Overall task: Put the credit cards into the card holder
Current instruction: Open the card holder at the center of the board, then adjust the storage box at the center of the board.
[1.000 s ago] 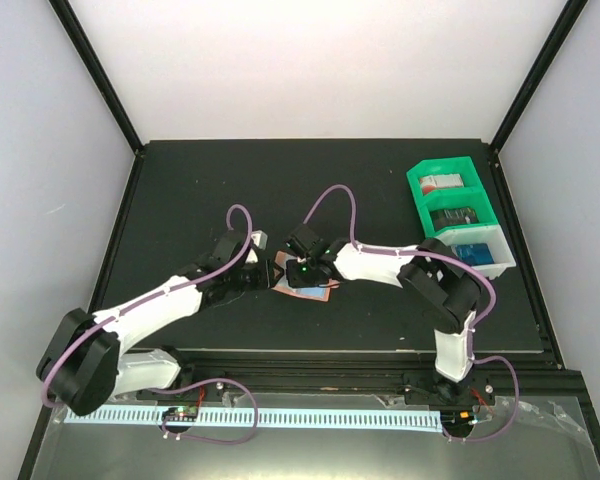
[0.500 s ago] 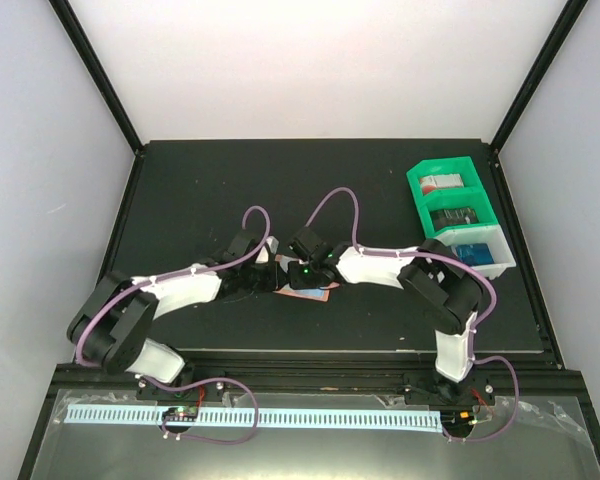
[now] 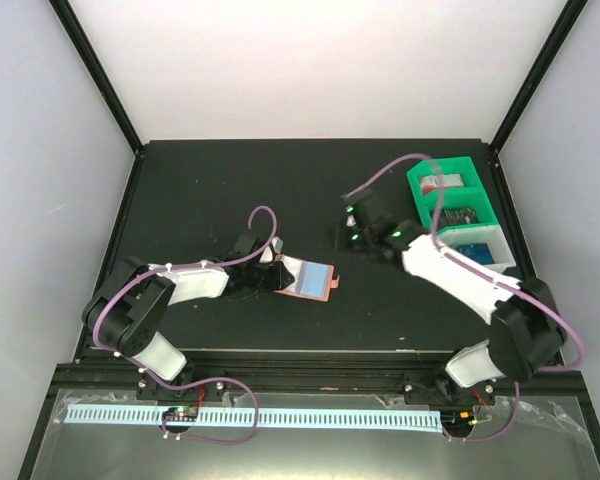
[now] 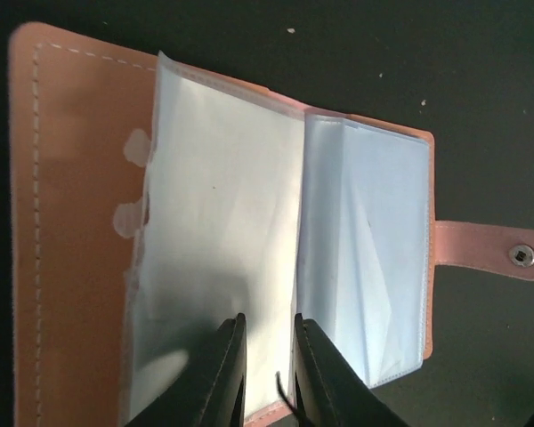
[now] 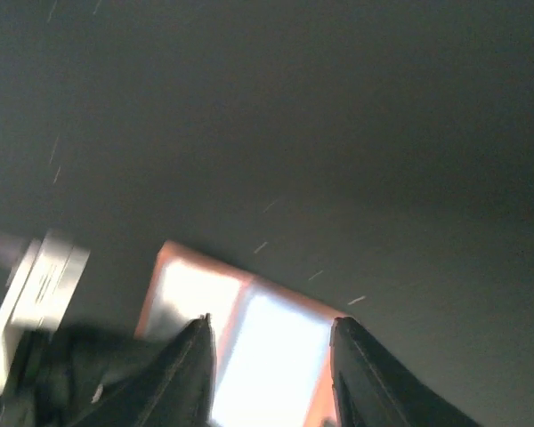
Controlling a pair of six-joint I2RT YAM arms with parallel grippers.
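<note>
The salmon-orange card holder point(image 3: 308, 279) lies open on the black table, its clear sleeves up. In the left wrist view it point(image 4: 80, 222) fills the frame, snap tab point(image 4: 503, 253) at the right. My left gripper point(image 3: 277, 276) is at its left edge; its fingers point(image 4: 269, 318) stand a narrow gap apart over a sleeve, gripping nothing. My right gripper point(image 3: 352, 226) hangs open and empty above the table, right of the holder, which shows blurred between its fingers point(image 5: 271, 320). Red-and-white point(image 3: 442, 182), dark point(image 3: 456, 215) and blue point(image 3: 472, 252) credit cards lie in the tray.
The green-and-white compartment tray point(image 3: 418, 195) stands at the table's right edge, just right of my right gripper. A black frame rail runs along the table's near edge point(image 3: 310, 358). Both arms' purple cables arch above the table.
My right gripper has lifted off the card holder and swung up and right toward the tray. The holder now shows open. My left gripper stays at its left edge, elbow drawn in.
</note>
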